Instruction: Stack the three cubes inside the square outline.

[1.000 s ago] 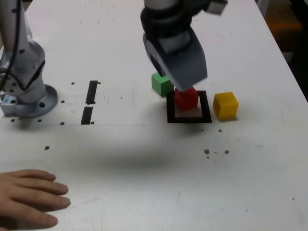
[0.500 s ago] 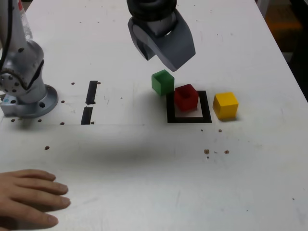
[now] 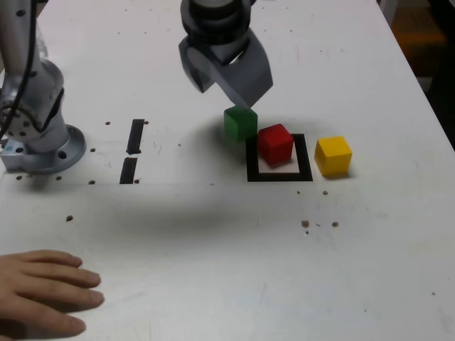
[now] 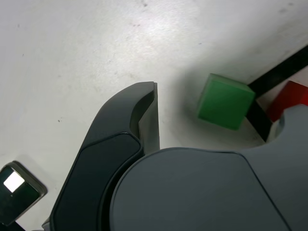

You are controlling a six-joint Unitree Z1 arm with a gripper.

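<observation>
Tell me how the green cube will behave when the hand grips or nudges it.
The green cube looks solid with flat faces, so it would probably slide, not roll, under the open hand. It seems rigid and likely light. The smooth table may let it skid toward the red cube.

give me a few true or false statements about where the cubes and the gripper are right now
1. The red cube sits inside the square outline. True.
2. The green cube is stacked on the red cube. False: it rests on the table just outside the outline, on the exterior view's left of the red cube.
3. The gripper is holding the yellow cube. False: it is open and empty, above the green cube; the yellow cube sits on the table, on the exterior view's right of the outline.
4. A person's hand rests on the table, far from the cubes. True.
5. All three cubes are inside the outline. False: only the red one is.
</observation>
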